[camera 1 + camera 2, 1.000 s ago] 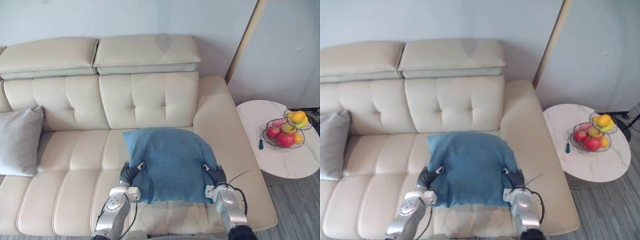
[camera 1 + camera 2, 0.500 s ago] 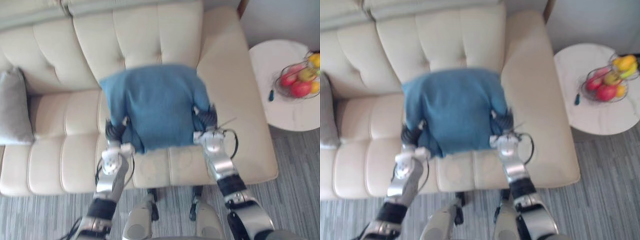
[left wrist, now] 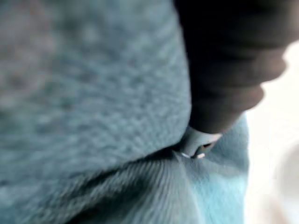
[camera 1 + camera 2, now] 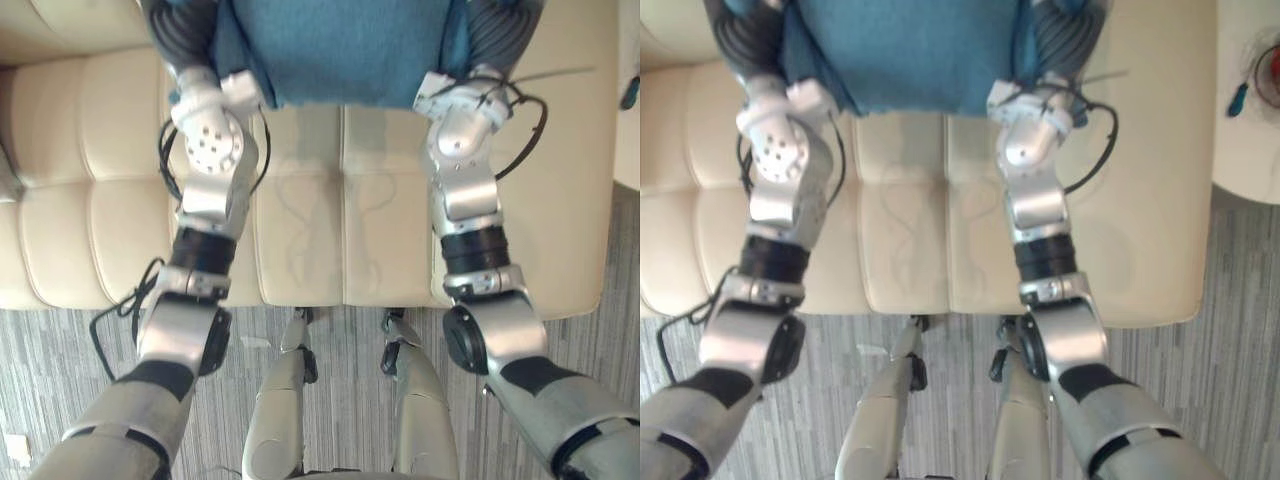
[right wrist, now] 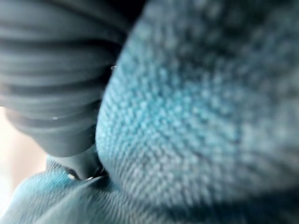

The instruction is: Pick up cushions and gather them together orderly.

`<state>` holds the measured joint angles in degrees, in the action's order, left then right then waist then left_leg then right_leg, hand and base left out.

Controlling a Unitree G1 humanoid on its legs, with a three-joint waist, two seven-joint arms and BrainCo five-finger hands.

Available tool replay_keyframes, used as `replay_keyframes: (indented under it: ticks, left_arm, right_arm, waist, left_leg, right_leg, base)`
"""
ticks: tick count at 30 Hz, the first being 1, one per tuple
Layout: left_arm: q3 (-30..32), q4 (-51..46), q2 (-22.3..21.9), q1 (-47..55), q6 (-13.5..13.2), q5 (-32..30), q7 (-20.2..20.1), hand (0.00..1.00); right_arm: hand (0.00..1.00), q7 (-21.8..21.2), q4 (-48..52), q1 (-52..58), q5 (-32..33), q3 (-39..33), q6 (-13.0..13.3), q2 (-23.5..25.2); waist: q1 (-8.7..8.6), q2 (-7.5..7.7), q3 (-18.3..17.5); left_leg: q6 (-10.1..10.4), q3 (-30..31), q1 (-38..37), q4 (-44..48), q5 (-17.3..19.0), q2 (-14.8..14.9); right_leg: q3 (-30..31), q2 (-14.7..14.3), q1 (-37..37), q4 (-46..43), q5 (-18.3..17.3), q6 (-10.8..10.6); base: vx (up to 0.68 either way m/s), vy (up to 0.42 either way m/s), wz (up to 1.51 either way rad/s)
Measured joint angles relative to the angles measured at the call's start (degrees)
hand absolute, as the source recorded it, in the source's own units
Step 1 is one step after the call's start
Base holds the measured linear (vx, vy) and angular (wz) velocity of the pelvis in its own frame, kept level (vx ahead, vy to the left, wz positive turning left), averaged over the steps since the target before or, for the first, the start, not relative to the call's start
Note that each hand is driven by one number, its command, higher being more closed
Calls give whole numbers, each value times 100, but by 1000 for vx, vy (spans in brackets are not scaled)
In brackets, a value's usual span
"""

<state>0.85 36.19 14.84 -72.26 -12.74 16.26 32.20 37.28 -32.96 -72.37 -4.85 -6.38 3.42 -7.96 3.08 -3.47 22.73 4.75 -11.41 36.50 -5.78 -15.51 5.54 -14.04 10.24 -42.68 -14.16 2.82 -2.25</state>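
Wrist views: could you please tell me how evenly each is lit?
Left wrist view: the blue cushion is lit softly, darkening in the fold beside the left hand. Right wrist view: the same cloth glows brightest near the right hand, dimmer farther off.

One blue cushion (image 4: 340,45) shows above one cream sofa (image 4: 340,230). Two hands flank it: the left hand (image 4: 185,35) and the right hand (image 4: 500,28). One white counter (image 4: 1255,160) carries one small blue object (image 4: 1237,98) near its edge.

View tilted downward, blue cushion (image 4: 345,50) now at the top edge, striped floor (image 4: 40,350) come into sight
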Motion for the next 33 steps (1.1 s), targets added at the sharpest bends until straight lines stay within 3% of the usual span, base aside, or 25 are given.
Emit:
replay_keyframes:
  ticks: [10,16,20,23,27,33]
  left_arm:
    - [667,729,-369,132,353,193,-573,0]
    - [667,43,-954,1343,236,209,-675,0]
    - [401,-484,-1158,2325,186,268,-766,0]
    - [118,-897,-1371,3302,188,416,-900,0]
    - [29,-1465,-1304,3931,182,426,-1035,0]
    - [178,-1763,-794,5067,186,287,-1353,0]
  right_arm:
    - [0,-580,-291,-65,727,7,-277,-119]
    - [0,-725,486,812,778,44,-186,38]
    - [0,-759,1063,1800,777,71,-60,316]
    - [0,-833,1527,2887,802,105,2,459]
    - [0,-1029,1959,3645,820,156,66,445]
    - [0,-1658,2120,5156,820,271,113,374]
  waist:
    - [8,30,314]
    - [-16,38,330]
    - [-7,56,320]
    - [-33,85,301]
    - [-28,143,265]
    - [-18,458,-142]
  left_leg:
    - [101,-10,545,20,-74,85]
    - [102,-104,437,188,-66,90]
    - [133,-236,118,187,111,123]
    - [24,-335,-331,201,224,142]
    - [-2,-373,-682,209,254,155]
    - [-9,-385,-1414,226,432,156]
  right_leg:
    - [-69,11,-653,-523,-169,125]
    - [13,71,-637,-899,-330,149]
    - [12,69,-342,-960,-559,163]
    - [1,68,123,-960,-626,125]
    - [-38,75,497,-964,-696,112]
    - [-83,81,1262,-951,-941,57]
  base:
    - [65,-26,9]
    - [11,-44,5]
    - [-25,-49,-1]
    - [-27,-53,0]
    - [0,-52,4]
    - [70,-67,2]
